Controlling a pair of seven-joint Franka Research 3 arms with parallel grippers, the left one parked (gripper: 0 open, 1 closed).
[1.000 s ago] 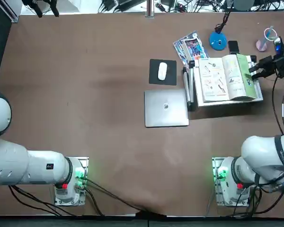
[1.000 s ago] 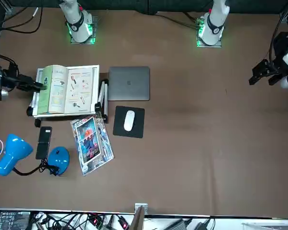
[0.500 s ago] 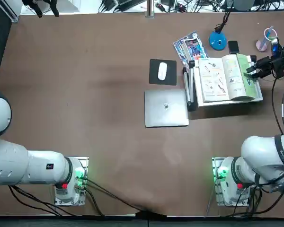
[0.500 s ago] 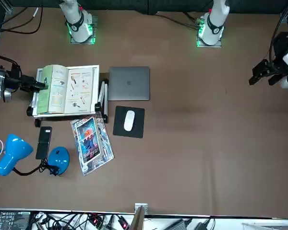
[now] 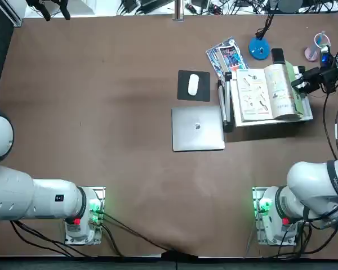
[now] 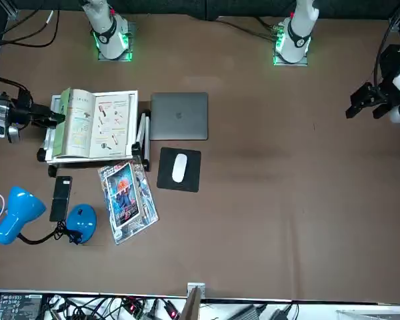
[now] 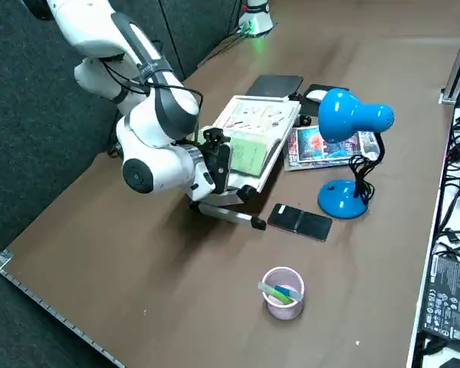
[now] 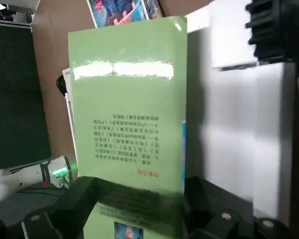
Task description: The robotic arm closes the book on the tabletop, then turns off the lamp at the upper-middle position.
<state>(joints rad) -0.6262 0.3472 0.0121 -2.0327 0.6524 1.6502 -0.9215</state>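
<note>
Resting on one white stand (image 5: 308, 112) at the upper right of the top view, one open book (image 5: 264, 95) shares the bench (image 5: 129, 157) with one blue lamp (image 5: 259, 48), one laptop (image 5: 198, 129) and one mouse (image 5: 193, 85). Since the earlier frame, its green cover (image 8: 127, 99) has tilted up further. The book lies just left of the right end effector (image 8: 140, 194) there, whose fingers are spread.
</note>
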